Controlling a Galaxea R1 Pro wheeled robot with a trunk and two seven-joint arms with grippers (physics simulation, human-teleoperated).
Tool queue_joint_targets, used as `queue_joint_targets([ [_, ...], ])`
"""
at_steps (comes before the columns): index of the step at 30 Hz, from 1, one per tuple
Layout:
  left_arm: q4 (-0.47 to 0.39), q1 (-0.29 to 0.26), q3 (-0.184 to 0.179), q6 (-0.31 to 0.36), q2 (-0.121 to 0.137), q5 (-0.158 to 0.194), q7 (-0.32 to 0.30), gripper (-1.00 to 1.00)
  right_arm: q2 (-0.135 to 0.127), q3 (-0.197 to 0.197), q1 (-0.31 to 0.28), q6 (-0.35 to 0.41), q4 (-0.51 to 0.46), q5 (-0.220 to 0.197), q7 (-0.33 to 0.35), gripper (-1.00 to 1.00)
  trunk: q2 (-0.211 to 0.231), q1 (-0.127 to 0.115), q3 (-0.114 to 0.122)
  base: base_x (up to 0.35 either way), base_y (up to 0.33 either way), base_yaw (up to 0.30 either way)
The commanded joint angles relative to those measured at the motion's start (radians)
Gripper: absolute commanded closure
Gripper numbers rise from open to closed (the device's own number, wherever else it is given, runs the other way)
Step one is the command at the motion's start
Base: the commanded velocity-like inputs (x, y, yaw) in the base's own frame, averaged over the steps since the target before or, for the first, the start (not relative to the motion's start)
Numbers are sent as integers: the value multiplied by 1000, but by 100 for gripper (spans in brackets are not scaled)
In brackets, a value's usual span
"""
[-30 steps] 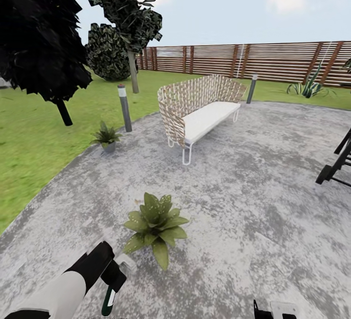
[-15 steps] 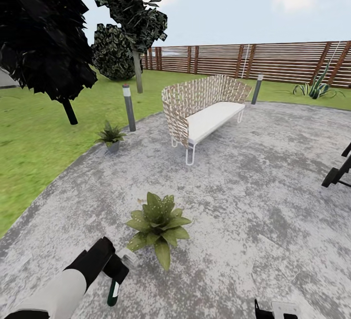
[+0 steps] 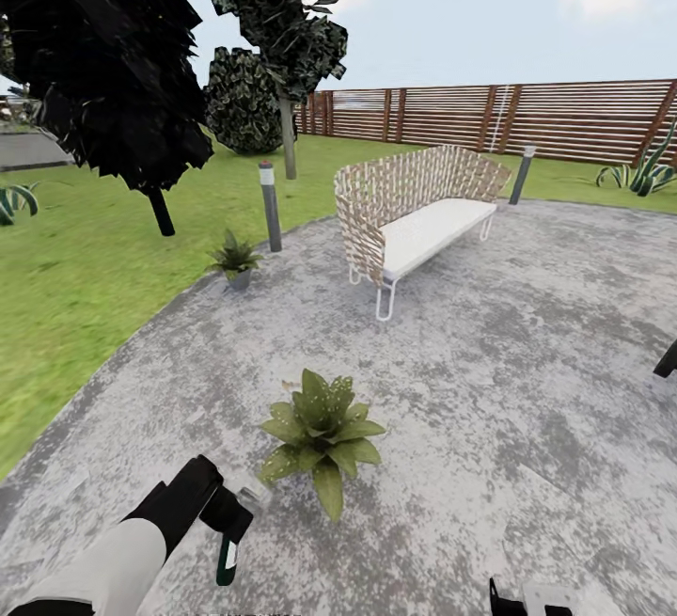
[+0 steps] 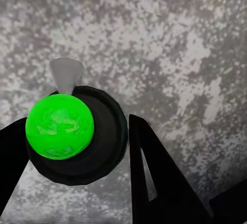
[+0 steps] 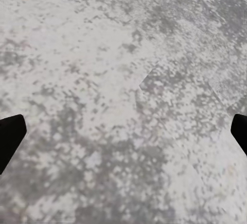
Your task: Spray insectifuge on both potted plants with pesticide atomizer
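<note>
Head view: two potted plants, one (image 3: 322, 433) sitting mid-patio, one (image 3: 235, 260) by the grey bollard lamp (image 3: 271, 206). The left gripper (image 3: 222, 520) is pinching the pesticide atomizer (image 3: 227, 560), hanging near the speckled rosette.

Left wrist view: black fingers (image 4: 154, 175) are flanking the bottle's round green end (image 4: 60, 126).

Right wrist view: the right gripper (image 5: 123, 131) is hanging spread wide over mottled stone.

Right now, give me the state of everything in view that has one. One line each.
left pincer: shut on the pesticide atomizer
pesticide atomizer: held off the ground, bottle hanging down, spray head toward the near potted plant
near potted plant: upright on the stone patio, just ahead of the atomizer
far potted plant: upright at the patio edge by the bollard lamp
right pincer: open, nothing between the fingers
</note>
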Motion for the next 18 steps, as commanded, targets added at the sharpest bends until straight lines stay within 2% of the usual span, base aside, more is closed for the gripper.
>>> queue_joint_targets([
  [1,-2,0,-5,2,1,-7,-8,100,0,-4,-1,-4,2,11,-7,-100,0,0,-1,0,0,276],
  [4,-2,0,-5,2,1,-7,-8,100,0,-4,-1,-4,2,11,-7,-100,0,0,-1,72,-107,143],
  [13,-1,0,-7,2,0,-7,-8,100,0,-4,-1,-4,2,11,-7,-100,0,0,-1,132,-235,8],
  [18,0,0,-7,2,1,-10,-6,100,0,-4,-1,-4,2,11,-7,-100,0,0,-1,66,-243,206],
])
